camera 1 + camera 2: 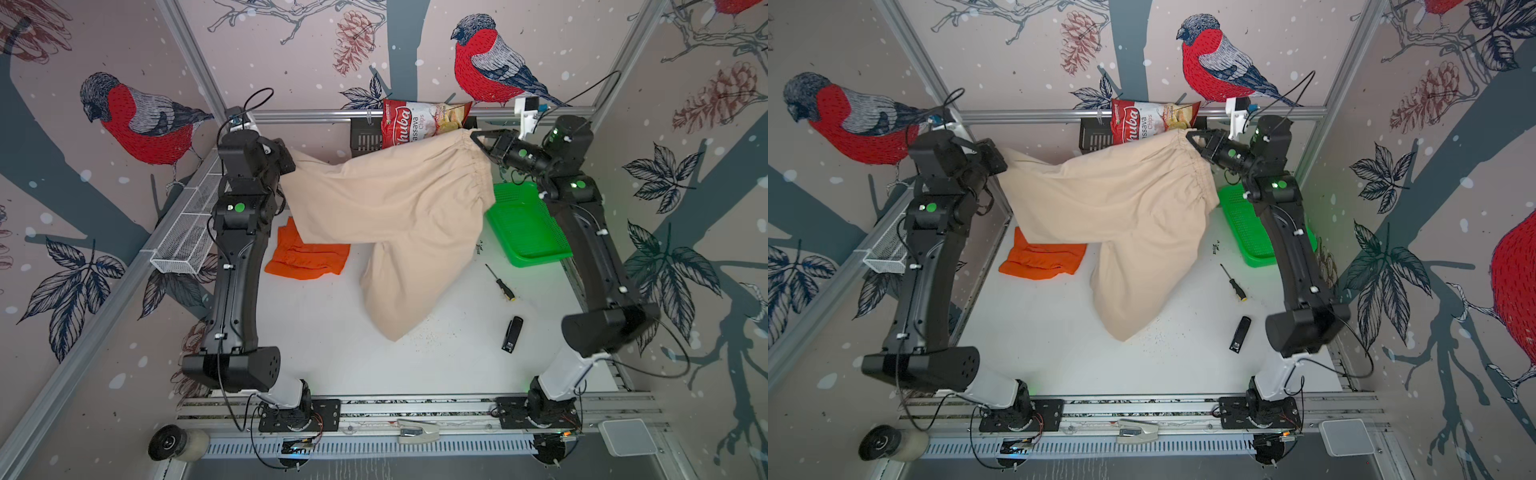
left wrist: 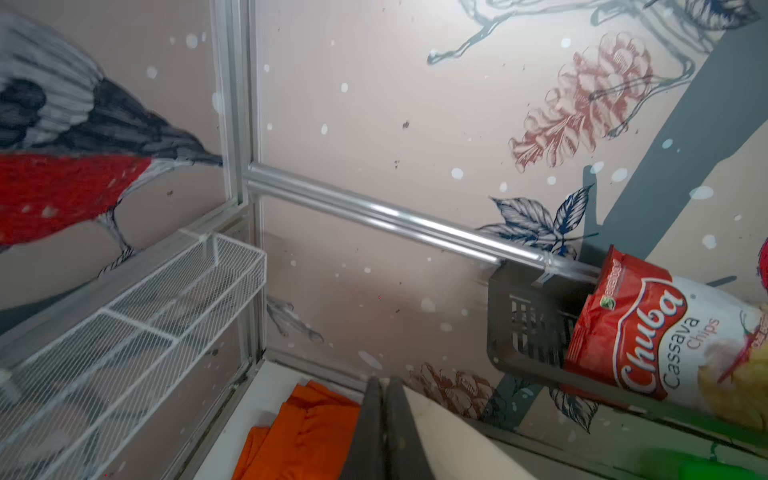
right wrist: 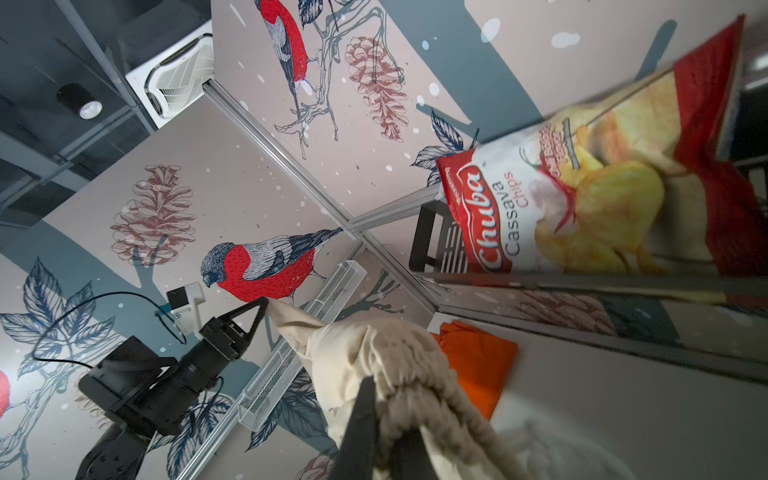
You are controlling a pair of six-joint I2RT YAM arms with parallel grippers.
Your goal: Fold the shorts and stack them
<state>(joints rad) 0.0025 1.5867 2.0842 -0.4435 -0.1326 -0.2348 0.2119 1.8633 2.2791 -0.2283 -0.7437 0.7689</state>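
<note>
1. In both top views the beige shorts [image 1: 395, 199] hang in the air, stretched between the two arms above the white tabletop [image 1: 332, 353]. The right pincer [image 1: 474, 135] is closed tight on the gathered waist. The left pincer [image 1: 287, 161] holds the other end and is mostly hidden by its own wrist. One leg hangs low; I cannot tell if it touches the tabletop. The cloth covers part of the folded orange shorts [image 1: 307, 257], a corner of the green basket [image 1: 528, 232] and the lower end of the chips bag [image 1: 415, 122]. A screwdriver [image 1: 500, 282] and a small black object [image 1: 512, 334] lie near the right arm, apart from the cloth.
2. In the left wrist view the left pincer's fingers [image 2: 368, 428] are pressed together, with beige cloth just beside them. The grip itself is in view at the bottom middle. The orange shorts lie below, near a white wire basket [image 2: 124, 332].
3. In the right wrist view the right pincer clamps the bunched waistband. Far off, the left pincer pinches a cloth corner. The chips bag is close and blurred.
</note>
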